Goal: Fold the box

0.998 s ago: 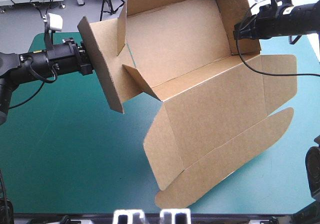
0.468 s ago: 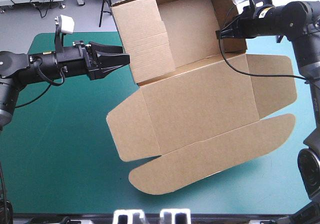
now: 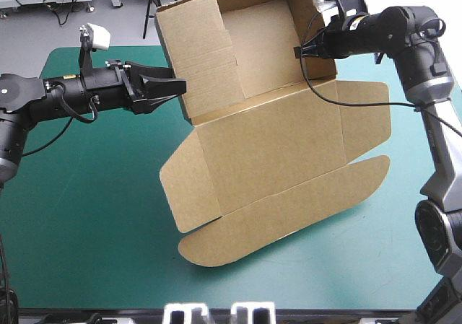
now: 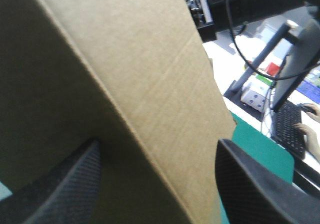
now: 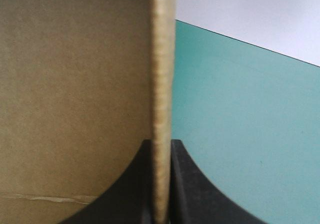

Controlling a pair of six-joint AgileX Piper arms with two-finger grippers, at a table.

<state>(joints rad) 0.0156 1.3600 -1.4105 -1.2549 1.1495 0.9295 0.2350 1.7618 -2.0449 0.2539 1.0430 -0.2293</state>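
Above teal-green bench (image 3: 86, 216), holds brown box (image 3: 274, 143) up, tilted. Pinches its side wall between nearly closed right fingers (image 5: 200, 194). Straddles another wall's folded edge with wide-spread left fingers (image 4: 260, 184).

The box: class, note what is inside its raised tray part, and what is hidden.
Inside the box only bare brown board shows, with one flap folded inward at the left side. No loose thing is visible. The space behind that flap is covered.

Straddled a brown wall of the box (image 4: 125, 84) with the left gripper (image 4: 157, 143), black fingers (image 4: 250, 184) spread wide, teal-green cover (image 4: 256, 145) beyond the wall's edge.
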